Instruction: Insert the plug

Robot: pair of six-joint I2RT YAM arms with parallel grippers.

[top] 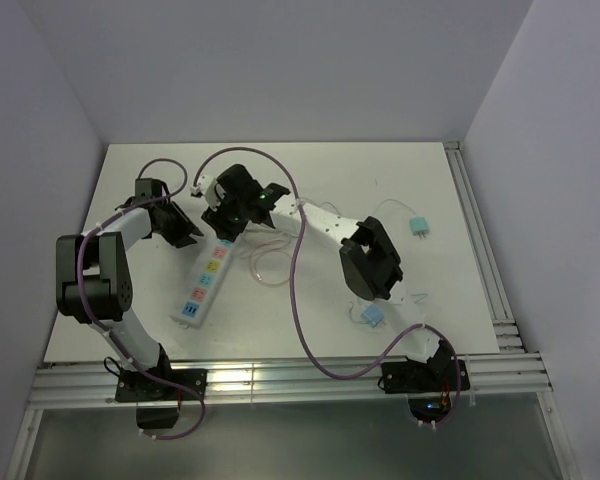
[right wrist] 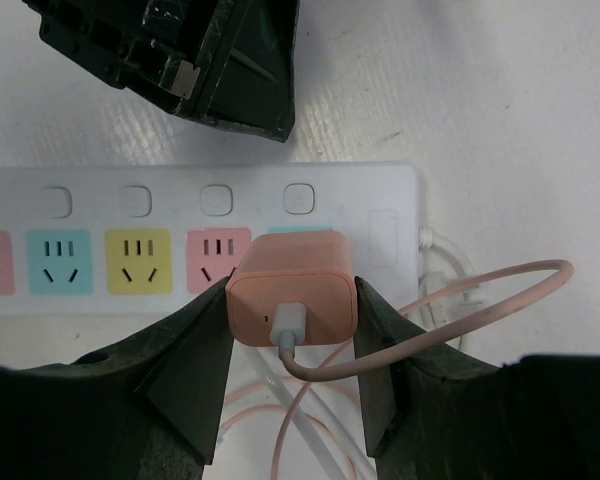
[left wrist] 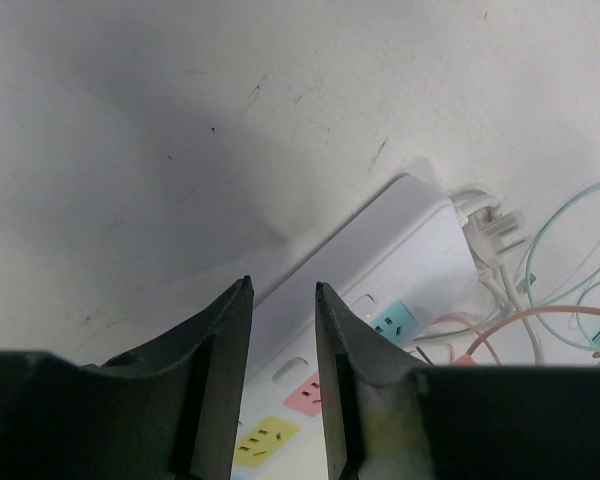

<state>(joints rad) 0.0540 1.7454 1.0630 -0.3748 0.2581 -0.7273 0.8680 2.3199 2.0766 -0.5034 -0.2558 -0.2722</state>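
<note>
In the right wrist view my right gripper (right wrist: pixel 292 292) is shut on a salmon-pink charger plug (right wrist: pixel 292 285), one finger on each side. The plug stands over the teal socket at the end of the white power strip (right wrist: pixel 130 200); its prongs are hidden. A pink cable (right wrist: pixel 480 290) loops off from its back. From above, the right gripper (top: pixel 238 210) hangs over the strip's far end (top: pixel 205 280). My left gripper (top: pixel 185 228) sits at the strip's left edge. Its jaws (left wrist: pixel 282 290) are open over that edge, holding nothing.
Teal (left wrist: pixel 393 320), pink (left wrist: pixel 305 390) and yellow (left wrist: pixel 265 438) sockets run along the strip. The strip's white cord (left wrist: pixel 490 235) and thin teal cable loops (left wrist: pixel 570 250) lie past its end. Two small teal plugs (top: pixel 417 226) (top: pixel 372 315) rest on the table's right half.
</note>
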